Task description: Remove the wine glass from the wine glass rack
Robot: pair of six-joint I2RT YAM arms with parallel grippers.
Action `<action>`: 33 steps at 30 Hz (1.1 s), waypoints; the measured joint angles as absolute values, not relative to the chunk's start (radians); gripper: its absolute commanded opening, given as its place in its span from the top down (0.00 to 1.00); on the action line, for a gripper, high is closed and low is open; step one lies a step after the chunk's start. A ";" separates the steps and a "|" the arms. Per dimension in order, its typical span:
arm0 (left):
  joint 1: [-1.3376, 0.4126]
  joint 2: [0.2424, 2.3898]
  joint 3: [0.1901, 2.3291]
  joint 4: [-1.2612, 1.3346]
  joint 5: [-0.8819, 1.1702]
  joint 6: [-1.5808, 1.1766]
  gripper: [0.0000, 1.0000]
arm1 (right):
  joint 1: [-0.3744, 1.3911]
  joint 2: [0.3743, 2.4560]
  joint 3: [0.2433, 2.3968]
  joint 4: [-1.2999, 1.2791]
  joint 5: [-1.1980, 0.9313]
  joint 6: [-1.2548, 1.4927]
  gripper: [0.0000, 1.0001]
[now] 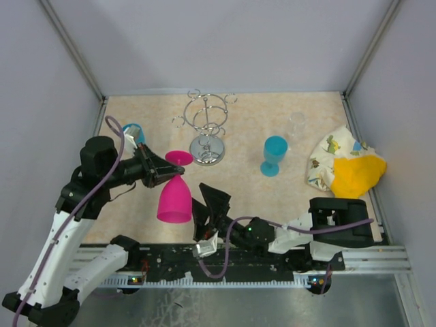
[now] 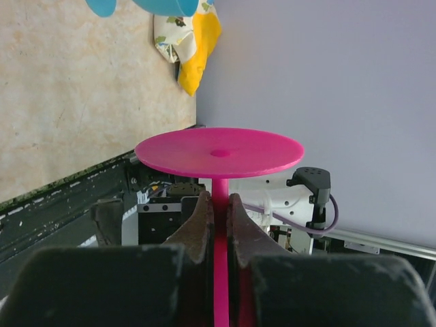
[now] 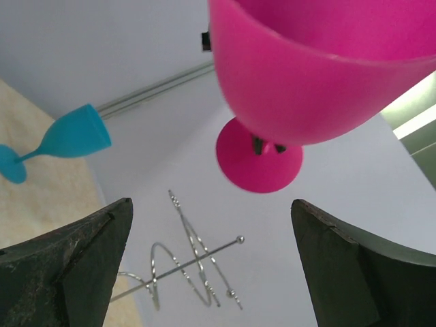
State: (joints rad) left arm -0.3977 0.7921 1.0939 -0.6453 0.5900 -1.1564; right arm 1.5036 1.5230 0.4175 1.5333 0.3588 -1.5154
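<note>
The magenta wine glass (image 1: 174, 197) hangs upside down in the air, foot up and bowl toward the near side. It is apart from the silvery wire wine glass rack (image 1: 206, 126), near and left of the rack's round base. My left gripper (image 1: 162, 172) is shut on its stem. In the left wrist view the fingers (image 2: 201, 218) clamp the thin stem under the round foot (image 2: 219, 151). My right gripper (image 1: 212, 208) is open and empty just right of the bowl. Its wrist view looks up at the bowl (image 3: 306, 82) and the rack's loops (image 3: 191, 266), with the gripper (image 3: 211, 204) wide open.
A blue wine glass (image 1: 274, 154) stands right of the rack. A faint clear glass (image 1: 297, 121) stands at the back right. A white and yellow cloth (image 1: 344, 169) lies at the right wall. A teal object (image 1: 131, 129) sits behind the left arm. Walls enclose three sides.
</note>
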 measured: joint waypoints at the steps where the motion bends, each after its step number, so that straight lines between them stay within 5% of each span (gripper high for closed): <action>1: -0.398 0.793 1.093 -0.651 0.594 -1.156 1.00 | 1.508 1.523 0.430 1.541 0.353 -1.533 0.01; 30: -0.398 0.750 0.935 -0.649 0.716 -1.235 1.00 | 1.650 1.622 0.650 1.562 0.371 -1.679 0.01; 33: -0.398 0.747 0.931 -0.647 0.726 -1.236 1.00 | 1.652 1.637 0.676 1.562 0.372 -1.668 0.06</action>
